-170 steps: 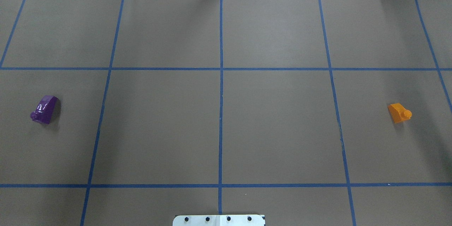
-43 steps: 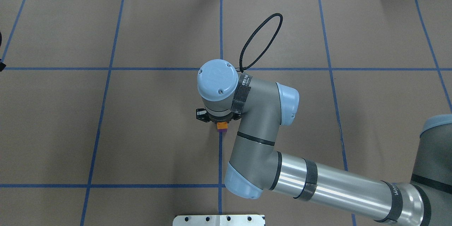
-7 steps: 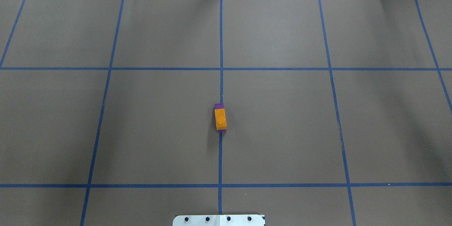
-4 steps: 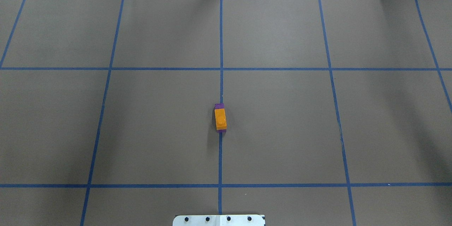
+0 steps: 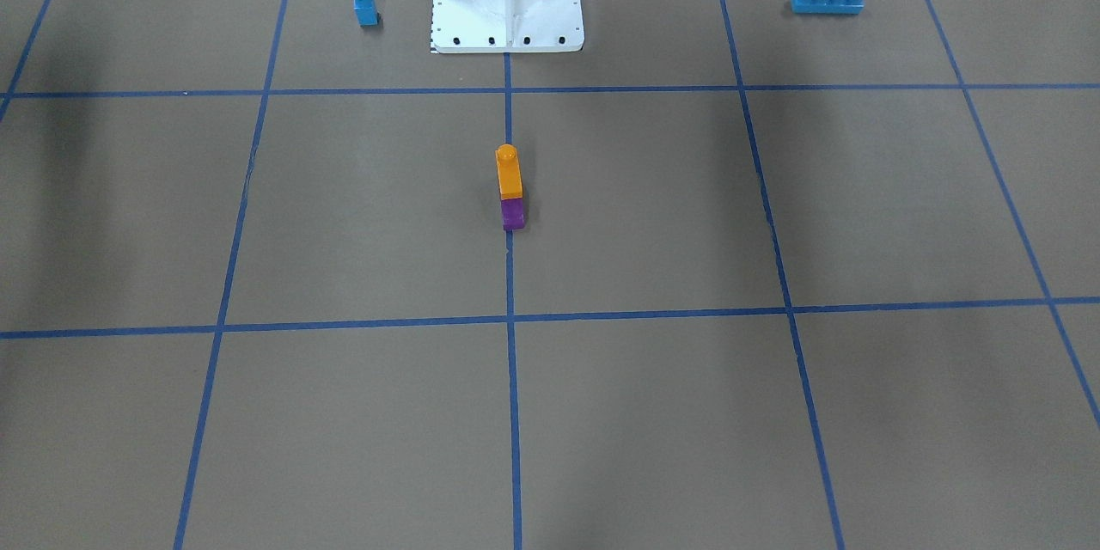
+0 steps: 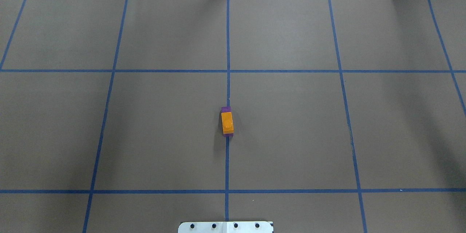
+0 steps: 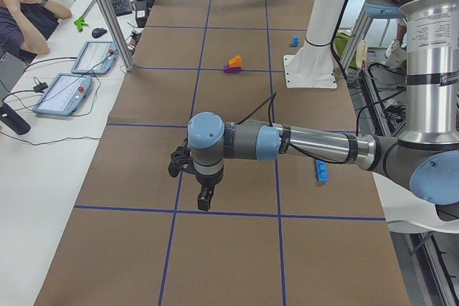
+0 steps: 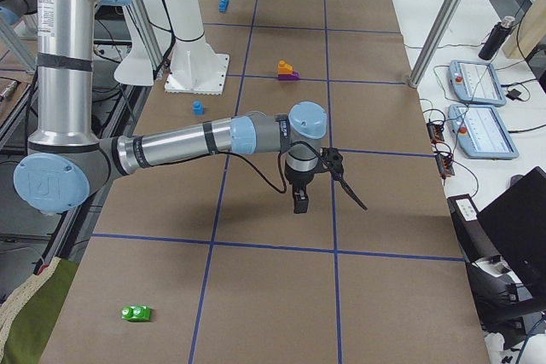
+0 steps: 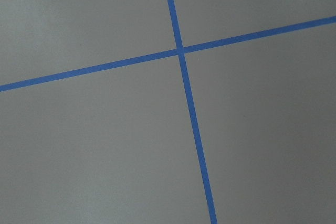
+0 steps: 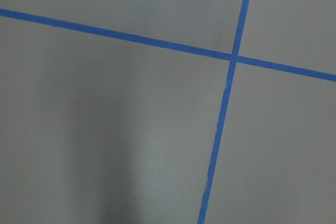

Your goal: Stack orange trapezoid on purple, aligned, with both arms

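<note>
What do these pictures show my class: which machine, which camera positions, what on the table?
Two robot arms work at a brown table marked with blue tape. Two pictures look down on it, two look along it from its ends, two come from wrist cameras and show only table. Centrally, an orange block sits on a purple block. A small blue block and a long blue brick lie near the white base. The left gripper and right gripper hang away from the stack, visibly holding nothing.

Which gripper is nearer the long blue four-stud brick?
Left. The left gripper hangs near the long blue brick; the right gripper hangs far off, toward the opposite end.
</note>
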